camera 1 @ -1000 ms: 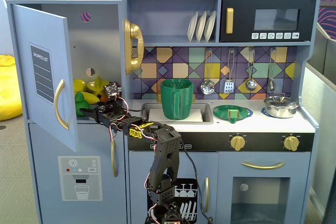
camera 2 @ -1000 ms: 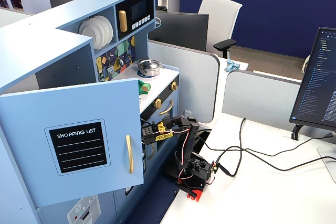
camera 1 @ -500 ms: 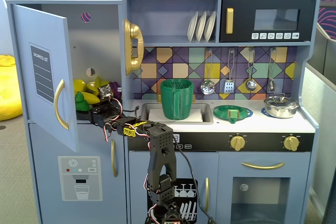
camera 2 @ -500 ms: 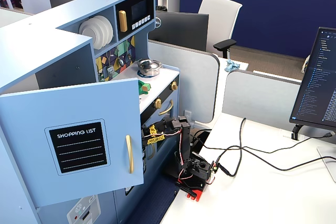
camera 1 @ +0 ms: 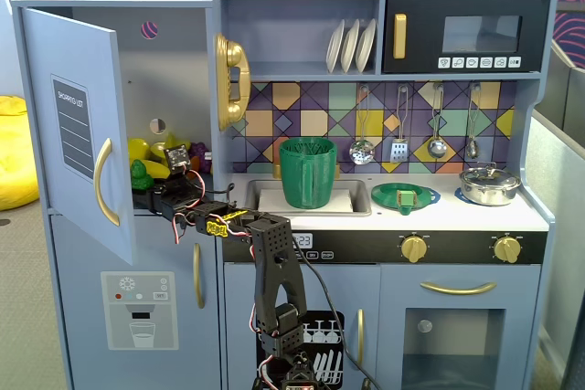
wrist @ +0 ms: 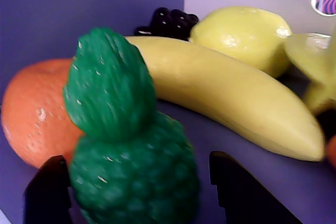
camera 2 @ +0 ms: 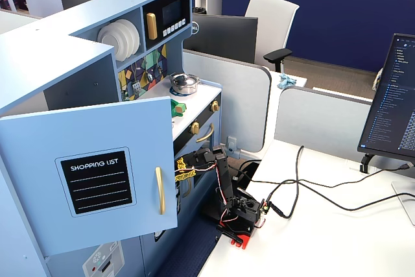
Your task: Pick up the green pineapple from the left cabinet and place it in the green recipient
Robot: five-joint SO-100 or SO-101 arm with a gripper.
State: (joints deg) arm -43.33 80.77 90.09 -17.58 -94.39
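Wrist view puts my gripper [wrist: 139, 190] at six o'clock, its two black fingers [wrist: 47, 190] spread wide to either side of the small bright-green bumpy plastic pineapple [wrist: 126, 145]; the pineapple stands upright between them, and I cannot tell whether either finger touches it. Just behind it, at nine o'clock, sits a round orange plastic fruit [wrist: 31, 108], touching or nearly touching the pineapple's leafy top. A long yellow plastic banana [wrist: 231, 98] runs from the centre out toward four o'clock, with a yellow lemon [wrist: 244, 35] at one o'clock behind it and a cluster of dark grapes [wrist: 168, 22] at twelve. In a fixed view, the arm [camera 1: 274, 253] reaches into the tall pale-blue cabinet [camera 1: 174, 52], whose door with the grey shopping-list panel [camera 1: 73, 134] hangs open. Well apart, at three o'clock from the cabinet shelf, the tall dark-green ribbed cup [camera 1: 308, 173] stands in the sink [camera 1: 352, 200], beside a flat green plate [camera 1: 405, 195].
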